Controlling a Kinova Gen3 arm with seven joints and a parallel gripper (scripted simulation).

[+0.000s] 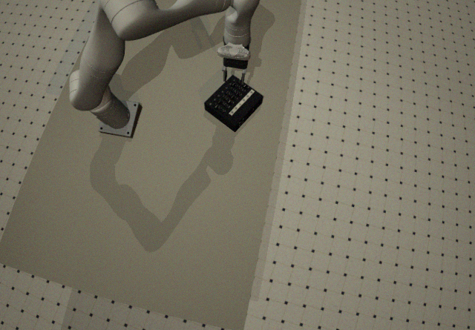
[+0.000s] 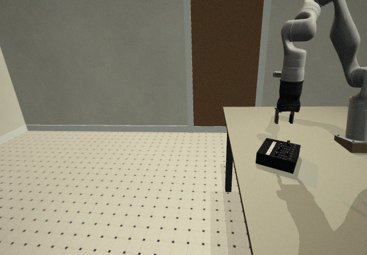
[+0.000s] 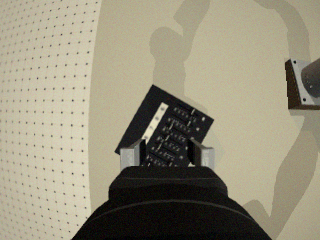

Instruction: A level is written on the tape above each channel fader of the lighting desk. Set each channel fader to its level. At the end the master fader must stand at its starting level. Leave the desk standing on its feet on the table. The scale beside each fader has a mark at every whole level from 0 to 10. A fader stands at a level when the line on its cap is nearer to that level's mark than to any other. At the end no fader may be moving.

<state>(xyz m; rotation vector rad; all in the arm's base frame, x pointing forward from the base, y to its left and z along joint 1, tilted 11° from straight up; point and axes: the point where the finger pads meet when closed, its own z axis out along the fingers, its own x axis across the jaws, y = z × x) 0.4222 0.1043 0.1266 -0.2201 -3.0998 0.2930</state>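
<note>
- Hanging above the lighting desk (image 2: 277, 160) at right of centre in the exterior view, the gripper (image 2: 284, 117) has its fingers spread wide with nothing between them, well clear of the faders.
- Desk sits flat on the bench (image 2: 266, 216), near its left edge.
- Pale tape strip (image 1: 241, 104) runs along the desk's right side in the top view.
- Arm base plate (image 1: 132, 107) is left of the desk there.

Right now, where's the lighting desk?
Exterior view: the lighting desk sits flat on the table near its left edge, below the open hand, left of the arm's base plate.
</note>
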